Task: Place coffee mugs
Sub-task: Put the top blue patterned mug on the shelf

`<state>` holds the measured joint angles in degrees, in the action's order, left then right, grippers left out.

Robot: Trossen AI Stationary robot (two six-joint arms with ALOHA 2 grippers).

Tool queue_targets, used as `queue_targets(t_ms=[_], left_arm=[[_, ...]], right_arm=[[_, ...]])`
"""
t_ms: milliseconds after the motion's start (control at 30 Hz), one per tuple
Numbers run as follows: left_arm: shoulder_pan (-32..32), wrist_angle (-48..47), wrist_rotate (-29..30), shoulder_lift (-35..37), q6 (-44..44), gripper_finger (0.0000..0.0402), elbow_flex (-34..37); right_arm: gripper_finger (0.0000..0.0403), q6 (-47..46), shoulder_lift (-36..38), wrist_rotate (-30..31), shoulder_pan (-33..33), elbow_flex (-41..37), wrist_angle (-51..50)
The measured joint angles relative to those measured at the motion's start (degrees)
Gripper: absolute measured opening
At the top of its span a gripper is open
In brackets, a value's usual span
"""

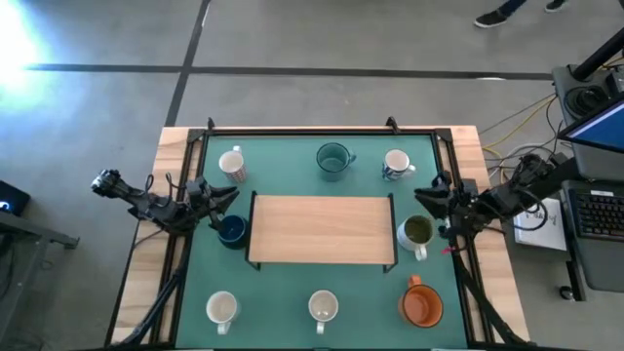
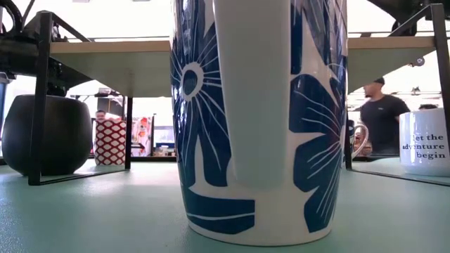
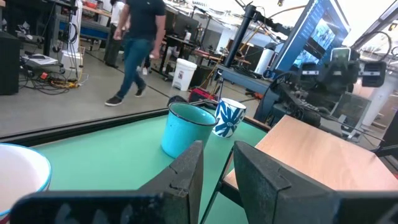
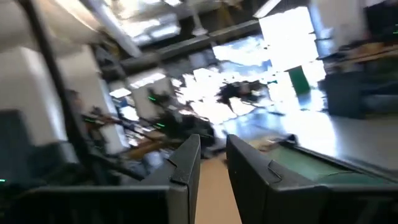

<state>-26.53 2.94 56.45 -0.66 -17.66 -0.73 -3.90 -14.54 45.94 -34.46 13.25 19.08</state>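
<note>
Eight mugs stand on their bases on the green mat around a wooden riser (image 1: 317, 229). Along the far side are a white mug (image 1: 232, 164), a teal mug (image 1: 333, 159) and a blue-printed white mug (image 1: 396, 164). A navy mug (image 1: 232, 230) is at the riser's left end and an olive-inside mug (image 1: 415, 232) at its right end. Along the near side are two white mugs (image 1: 222, 309) (image 1: 323, 307) and an orange mug (image 1: 421, 302). My left gripper (image 1: 232, 198) hovers just far of the navy mug, narrowly open. My right gripper (image 1: 421, 198) hovers far of the olive-inside mug, narrowly open.
The riser stands on thin black legs (image 2: 39, 98) with room beneath. A black frame (image 1: 322, 130) borders the mat. In the low view the blue-flowered mug (image 2: 260, 119) fills the foreground. People move in the room beyond, and a laptop (image 1: 600, 127) sits off the table's right.
</note>
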Motion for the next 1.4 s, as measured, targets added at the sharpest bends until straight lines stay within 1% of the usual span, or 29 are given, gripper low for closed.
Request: queue_targets(t_ms=[67,167,367,433,533,600,700,800,900,1100,1167,1233,1333,1400], left_arm=[[0.0,0.0,0.0,0.0,0.0,0.0072,0.0],[0.0,0.0,0.0,0.0,0.0,0.0072,0.0],[0.0,0.0,0.0,0.0,0.0,0.0072,0.0],[0.0,0.0,0.0,0.0,0.0,0.0072,0.0],[0.0,0.0,0.0,0.0,0.0,0.0072,0.0],[0.0,0.0,0.0,0.0,0.0,0.0072,0.0],[0.0,0.0,0.0,0.0,0.0,0.0072,0.0],[0.0,0.0,0.0,0.0,0.0,0.0072,0.0],[0.0,0.0,0.0,0.0,0.0,0.0072,0.0],[0.0,0.0,0.0,0.0,0.0,0.0072,0.0],[0.0,0.0,0.0,0.0,0.0,0.0072,0.0],[0.0,0.0,0.0,0.0,0.0,0.0072,0.0],[0.0,0.0,0.0,0.0,0.0,0.0072,0.0],[0.0,0.0,0.0,0.0,0.0,0.0072,0.0]], right_arm=[[0.0068,-0.6,-3.0,5.0,0.0,2.5,-3.3],[0.0068,-3.8,-7.2,12.4,0.0,6.7,-10.3],[0.0068,-12.5,-13.7,20.4,1.0,15.0,-28.3],[0.0068,-16.7,-14.7,21.5,2.5,17.3,-34.1],[0.0068,-22.1,-15.3,21.3,5.2,20.0,-41.2],[0.0068,-22.7,-15.3,21.1,7.1,21.0,-43.2],[0.0068,-21.0,-15.3,20.9,10.6,21.2,-42.7],[0.0068,-20.1,-15.3,18.6,14.8,21.2,-42.7],[0.0068,-18.7,-15.3,14.6,19.4,21.2,-42.7],[0.0068,-19.1,-15.3,3.2,28.4,21.2,-42.6],[0.0068,-19.1,-15.3,0.4,31.0,21.2,-42.6],[0.0068,-19.3,-15.4,-1.6,33.5,21.2,-42.6],[0.0068,-22.7,-16.5,-4.7,36.7,21.2,-42.5],[0.0068,-23.3,-17.8,-5.9,38.6,21.2,-42.4]])
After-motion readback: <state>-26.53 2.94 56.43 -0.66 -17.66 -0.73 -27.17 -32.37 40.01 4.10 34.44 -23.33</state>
